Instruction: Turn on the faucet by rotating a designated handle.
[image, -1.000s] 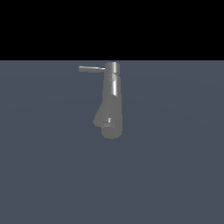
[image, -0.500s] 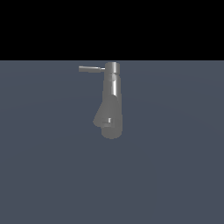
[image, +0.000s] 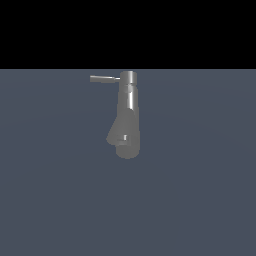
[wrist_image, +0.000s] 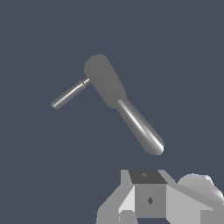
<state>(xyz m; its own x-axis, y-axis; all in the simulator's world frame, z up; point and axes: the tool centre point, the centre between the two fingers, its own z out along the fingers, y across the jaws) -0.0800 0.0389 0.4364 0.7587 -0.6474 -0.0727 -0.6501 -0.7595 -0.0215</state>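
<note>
I hold the gripper (wrist_image: 151, 205) well clear of the faucet (image: 127, 117), jaw state indeterminate, because the handle (image: 104, 78), projecting toward nine o'clock from the cap, remains untouched.

The gripper (wrist_image: 151, 203) sits apart from the faucet (wrist_image: 124, 107) and its handle (wrist_image: 69, 95).

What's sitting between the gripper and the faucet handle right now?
Nothing visible. In the wrist view the gripper sits apart from the faucet, with only bare dark floor between it and the handle. The exterior view shows no gripper.
</note>
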